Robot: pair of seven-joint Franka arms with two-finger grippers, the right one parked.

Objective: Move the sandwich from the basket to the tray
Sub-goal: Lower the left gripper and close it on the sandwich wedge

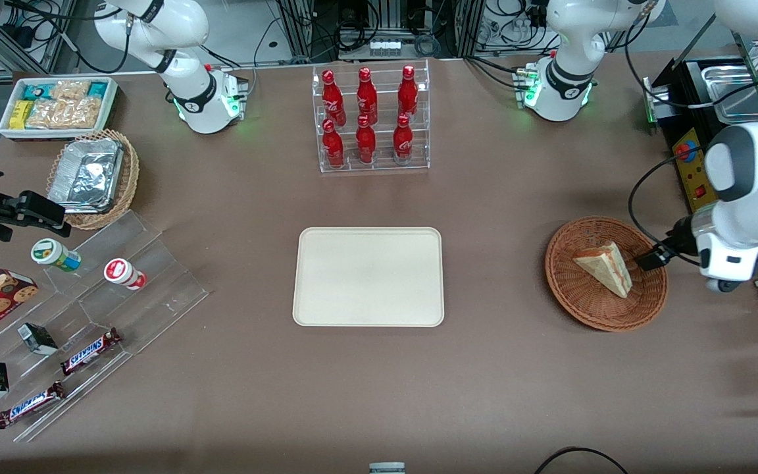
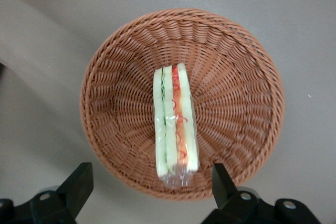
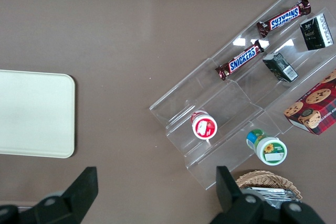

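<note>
The sandwich [image 1: 606, 266], a pale bread wedge in clear wrap, lies in the round reddish-brown wicker basket [image 1: 583, 299] toward the working arm's end of the table. In the left wrist view the sandwich [image 2: 176, 121] shows its red and green filling, lying in the basket [image 2: 236, 93]. My left gripper [image 1: 654, 257] hangs open and empty above the basket's rim; in the left wrist view the gripper [image 2: 150, 187] has its fingers spread wider than the sandwich, apart from it. The cream-white tray [image 1: 369, 276] lies empty at the table's middle and also shows in the right wrist view [image 3: 31, 114].
A clear rack of red cola bottles [image 1: 371, 118] stands farther from the camera than the tray. A clear stepped display [image 1: 89, 309] with snack bars and cups, a tan basket with a foil container [image 1: 93, 176] and a white snack bin [image 1: 60, 105] lie toward the parked arm's end. A black appliance [image 1: 708, 99] stands beside the working arm.
</note>
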